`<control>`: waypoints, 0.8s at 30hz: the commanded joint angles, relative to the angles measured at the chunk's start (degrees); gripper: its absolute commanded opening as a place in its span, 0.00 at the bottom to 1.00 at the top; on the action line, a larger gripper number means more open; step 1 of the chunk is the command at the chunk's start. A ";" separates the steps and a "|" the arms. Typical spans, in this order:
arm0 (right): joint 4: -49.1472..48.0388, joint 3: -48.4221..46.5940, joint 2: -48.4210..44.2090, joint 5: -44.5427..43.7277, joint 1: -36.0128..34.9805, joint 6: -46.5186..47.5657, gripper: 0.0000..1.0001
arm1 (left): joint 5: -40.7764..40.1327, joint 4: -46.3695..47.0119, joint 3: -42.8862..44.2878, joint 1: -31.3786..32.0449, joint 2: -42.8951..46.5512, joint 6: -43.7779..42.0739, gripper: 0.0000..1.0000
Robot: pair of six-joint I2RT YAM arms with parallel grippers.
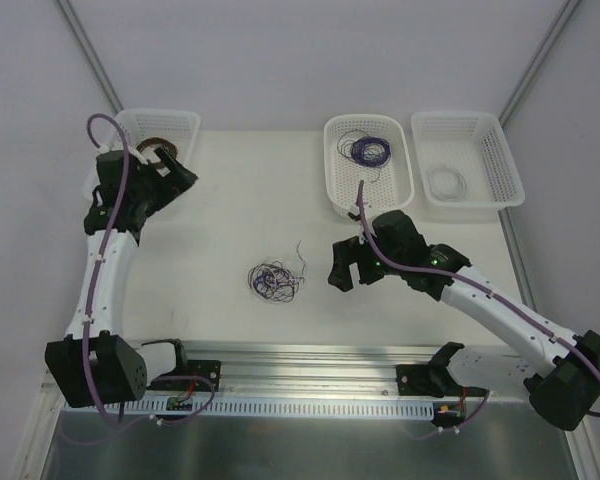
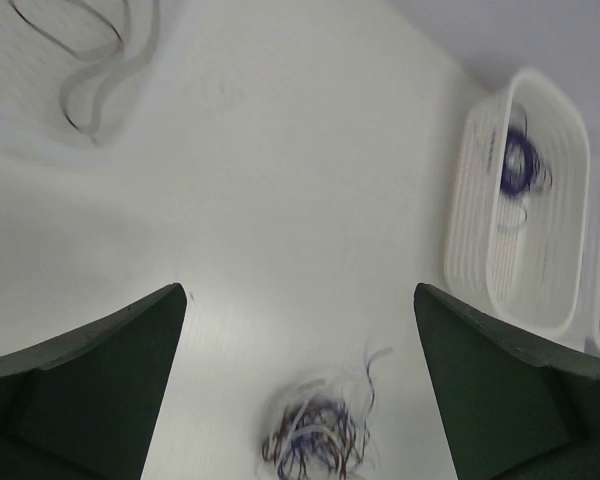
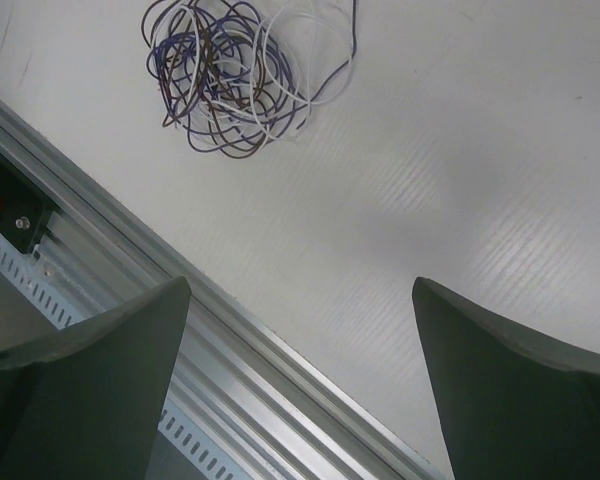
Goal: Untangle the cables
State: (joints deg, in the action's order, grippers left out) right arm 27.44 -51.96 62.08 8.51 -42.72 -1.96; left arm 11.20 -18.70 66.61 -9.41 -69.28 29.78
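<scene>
Top view: the cables [image 1: 275,281] are one small purple/dark knot on the bare desk [image 1: 230,200], a bit left of frame ctr, w/ one thin strand poking out to the upper right. Nothing touches them.

My left arm [image 1: 105,260] runs up the left side of the frame. The left jaws are at upper left, at the lower edge of the left basket [image 1: 185,122], which has a brown coil [image 1: 152,141] in it. In the left wrist view I see those jaws spread wide, nothing between the fingers [image 2: 100,380]. The cables [image 2: 315,445] sit bottom ctr there, blurry.

My right arm [image 1: 480,295] comes in from lower right. The right jaws are right of ctr, near the cables but clear of them, below the middle basket [image 1: 332,170] w/ a purple coil [image 1: 368,150]. In the right wrist view the jaws are wide apart and empty, fingers [image 3: 90,390] in the bottom corners. The cables [image 3: 235,85] are at top left-ctr, w/ purple, dark brown and pale strands looped together. A metal rail [image 3: 240,340] cuts diagonally across lower left.

The right basket [image 1: 505,160] is at upper right, w/ a white coil [image 1: 446,182] inside.
</scene>
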 commanded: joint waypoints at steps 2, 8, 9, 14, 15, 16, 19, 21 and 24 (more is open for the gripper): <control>-6.86 -0.42 2.33 3.00 0.09 -4.10 0.97 | 9.89 -2.66 -11.48 12.10 5.19 2.83 0.99; -12.14 -0.24 7.78 8.17 -0.35 -4.46 0.87 | 5.70 -2.57 -23.88 27.48 10.91 7.65 0.97; -12.41 -0.68 9.79 8.79 -0.52 -4.20 0.83 | 4.63 -2.40 -26.42 28.65 11.26 9.05 0.96; -15.04 -4.45 16.48 11.78 -2.36 -1.04 0.70 | 2.78 -1.17 -30.13 32.52 8.29 11.26 0.88; -15.31 -5.24 17.88 11.96 -2.46 -0.51 0.68 | 2.42 -0.73 -30.31 32.96 7.67 11.70 0.85; -15.49 -6.21 20.25 12.75 -2.63 0.45 0.66 | 2.07 -0.46 -30.31 33.23 6.97 11.88 0.81; -17.33 -9.37 24.73 13.81 -2.98 1.43 0.54 | 1.81 0.33 -29.96 33.75 4.42 12.49 0.74; -18.56 -11.92 26.76 14.34 -3.25 1.69 0.48 | 1.80 0.77 -29.87 34.02 2.75 12.76 0.69; -19.00 -15.43 31.33 15.21 -3.86 3.45 0.43 | 1.98 1.38 -29.87 34.46 0.56 12.85 0.63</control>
State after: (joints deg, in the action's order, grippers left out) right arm 12.19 -62.92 91.00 20.93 -45.87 -1.23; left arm 14.06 -19.27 36.58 24.40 -67.07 41.32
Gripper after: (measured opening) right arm 0.445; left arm 0.636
